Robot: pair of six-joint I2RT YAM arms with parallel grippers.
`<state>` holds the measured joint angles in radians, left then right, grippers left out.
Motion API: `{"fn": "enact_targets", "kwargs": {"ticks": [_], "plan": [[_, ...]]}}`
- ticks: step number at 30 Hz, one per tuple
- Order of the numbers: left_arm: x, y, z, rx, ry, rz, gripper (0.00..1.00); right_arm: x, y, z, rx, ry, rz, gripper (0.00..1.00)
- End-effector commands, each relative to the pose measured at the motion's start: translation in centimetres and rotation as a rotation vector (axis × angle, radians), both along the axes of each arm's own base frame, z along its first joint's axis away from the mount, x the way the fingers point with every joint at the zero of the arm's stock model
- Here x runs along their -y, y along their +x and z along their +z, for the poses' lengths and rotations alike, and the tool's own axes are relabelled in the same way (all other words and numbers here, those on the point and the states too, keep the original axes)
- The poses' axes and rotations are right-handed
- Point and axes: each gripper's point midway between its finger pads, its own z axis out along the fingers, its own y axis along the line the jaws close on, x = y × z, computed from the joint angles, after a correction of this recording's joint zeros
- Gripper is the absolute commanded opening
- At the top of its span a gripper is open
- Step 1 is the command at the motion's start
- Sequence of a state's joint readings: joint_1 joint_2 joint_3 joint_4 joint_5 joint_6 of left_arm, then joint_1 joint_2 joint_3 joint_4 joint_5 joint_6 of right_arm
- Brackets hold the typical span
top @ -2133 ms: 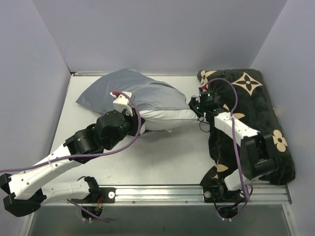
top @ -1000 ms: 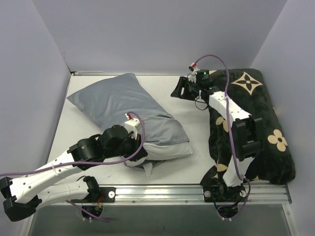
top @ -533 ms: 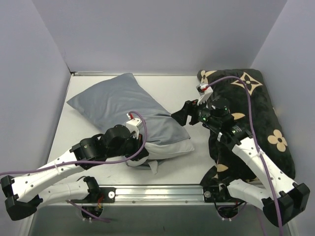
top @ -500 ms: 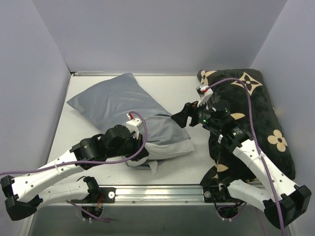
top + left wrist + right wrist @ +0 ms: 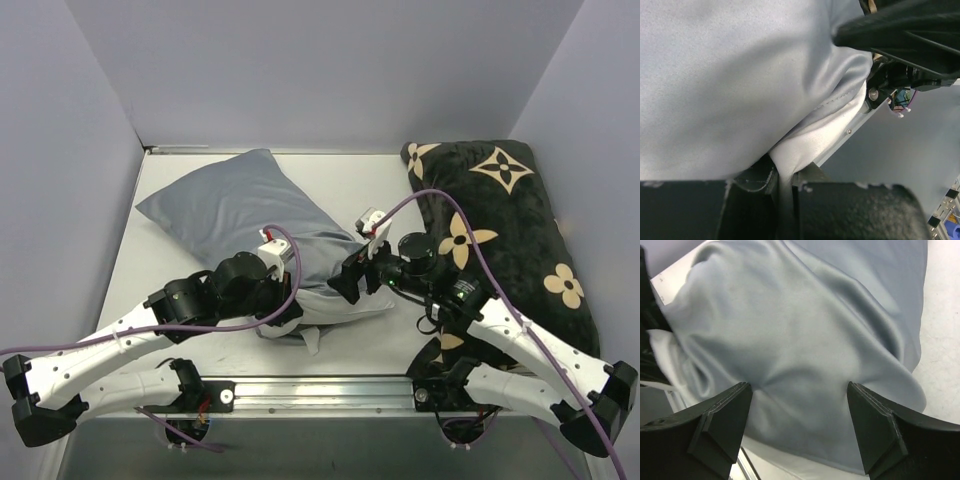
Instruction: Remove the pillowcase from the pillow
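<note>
The grey pillowcase (image 5: pixel 250 205) lies slantwise on the left of the bench (image 5: pixel 375 175), with its white inner side showing at its near-right mouth. The left gripper (image 5: pixel 287 318) stays clenched on that white cloth. The right gripper (image 5: pixel 347 283), spread wide and empty, has swung in from over the black cushion (image 5: pixel 510 230) to the case's open end, probably to seize it.

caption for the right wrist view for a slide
Right pincer open over the grey pillowcase, white inner side showing

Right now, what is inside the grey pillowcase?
Nothing; the white is the pillowcase's own inner side at its near open end, pinched by the left claw.
</note>
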<state>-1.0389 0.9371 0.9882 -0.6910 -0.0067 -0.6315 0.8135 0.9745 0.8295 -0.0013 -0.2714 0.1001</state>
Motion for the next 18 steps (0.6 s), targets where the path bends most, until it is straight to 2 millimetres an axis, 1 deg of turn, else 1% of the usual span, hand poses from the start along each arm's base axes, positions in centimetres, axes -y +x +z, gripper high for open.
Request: {"fn": "enact_targets", "kwargs": {"ticks": [1,2,7,10,11,13,15,16,18], "plan": [[1.8,1.3,5.4,0.094,-0.162,0.012,0.0,0.3,-0.8,2.4,0.077,0.039,0.012,0.79],[1.8,1.4,5.3,0.093,-0.161,0.013,0.0,0.6,-1.5,1.9,0.064,0.024,0.028,0.79],[1.9,1.4,5.4,0.095,-0.16,0.012,0.0,0.3,-3.7,0.8,0.056,0.016,0.092,0.77],[2.0,1.4,5.4,0.09,-0.163,0.009,0.0,0.4,-4.2,-0.1,0.049,-0.008,0.103,0.76],[2.1,1.4,5.4,0.089,-0.163,0.01,0.0,0.3,-4.2,-0.5,0.047,-0.025,0.107,0.75],[2.0,1.3,5.3,0.09,-0.163,0.008,0.0,0.5,-3.5,-0.7,0.054,-0.045,0.06,0.74],[2.0,1.2,5.4,0.087,-0.166,0.007,0.0,0.5,-2.8,-0.8,0.055,-0.061,0.028,0.69],[2.0,1.2,5.5,0.087,-0.17,0.008,0.0,0.7,-2.1,-0.5,0.069,-0.068,-0.009,0.61],[1.9,1.1,5.3,0.083,-0.167,0.005,0.0,1.0,-0.9,-0.4,0.085,-0.085,-0.07,0.52]]}}
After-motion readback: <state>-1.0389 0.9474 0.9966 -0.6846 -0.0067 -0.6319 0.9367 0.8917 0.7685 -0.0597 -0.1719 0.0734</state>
